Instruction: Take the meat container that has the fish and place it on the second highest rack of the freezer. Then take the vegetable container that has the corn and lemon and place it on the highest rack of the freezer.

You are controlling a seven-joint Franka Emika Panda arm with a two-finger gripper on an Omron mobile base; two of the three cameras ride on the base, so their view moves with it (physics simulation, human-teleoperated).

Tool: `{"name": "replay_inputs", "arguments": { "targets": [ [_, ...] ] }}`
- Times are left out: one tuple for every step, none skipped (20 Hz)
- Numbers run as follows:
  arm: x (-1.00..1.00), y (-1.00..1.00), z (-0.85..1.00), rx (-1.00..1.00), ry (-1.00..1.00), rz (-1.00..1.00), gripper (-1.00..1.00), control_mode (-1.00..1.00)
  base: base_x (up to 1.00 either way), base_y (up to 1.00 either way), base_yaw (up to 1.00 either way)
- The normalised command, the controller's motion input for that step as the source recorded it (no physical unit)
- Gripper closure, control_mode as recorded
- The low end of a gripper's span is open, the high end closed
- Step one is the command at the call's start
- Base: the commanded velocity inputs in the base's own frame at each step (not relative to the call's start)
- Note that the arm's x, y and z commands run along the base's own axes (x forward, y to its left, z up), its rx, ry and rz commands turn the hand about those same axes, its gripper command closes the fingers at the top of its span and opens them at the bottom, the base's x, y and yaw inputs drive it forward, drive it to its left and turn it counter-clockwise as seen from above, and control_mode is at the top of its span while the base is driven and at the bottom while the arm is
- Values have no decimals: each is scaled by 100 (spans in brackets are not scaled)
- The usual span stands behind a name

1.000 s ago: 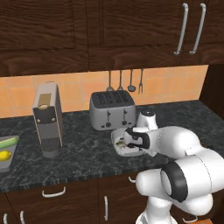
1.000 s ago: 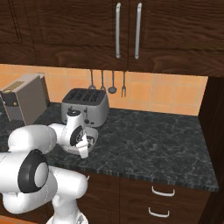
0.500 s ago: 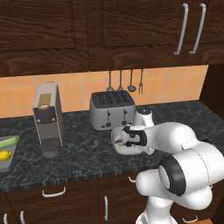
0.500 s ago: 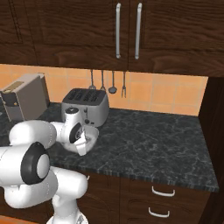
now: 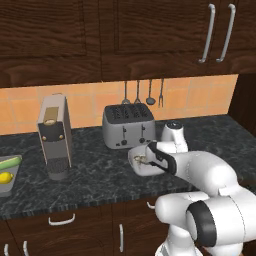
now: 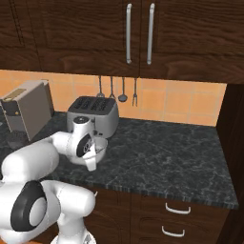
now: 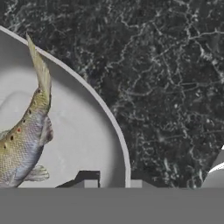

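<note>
Here the jaws pinch the thick rim of the meat container (image 7: 78,131), one tip inside and one outside, just above the tabletop (image 7: 166,87); it looks stiff and light, though the loose fish (image 7: 26,140) may slide if tipped.

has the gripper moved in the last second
Yes. In the left base view the gripper has slid a little right and nearer along the counter, away from the toaster, and closed over the meat container's rim.
</note>
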Motion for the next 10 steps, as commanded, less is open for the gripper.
{"name": "replay_inputs", "arguments": {
  "targets": [
    [-9, -27, 16, 0, 0, 0, 100, -100, 0, 0, 0],
    [-9, -29, 24, 0, 0, 0, 100, -100, 0, 0, 0],
    [-11, -35, 36, 0, 0, 0, 100, -100, 0, 0, 0],
    [-9, -39, 46, 0, 0, 0, 100, -100, 0, 0, 0],
    [0, -38, 51, 0, 3, 0, 100, -100, 0, 0, 0],
    [0, -37, 51, 0, 4, 0, 100, -100, 0, 0, 0],
    [0, -41, 56, 1, 3, 0, 100, -100, 0, 0, 0],
    [0, -42, 55, 3, 3, 0, 100, -100, 0, 0, 0],
    [0, -44, 57, 4, 3, 0, 100, -100, 0, 0, 0],
    [0, -44, 56, 5, 1, 0, 100, -100, 0, 0, 0]
  ]
}}
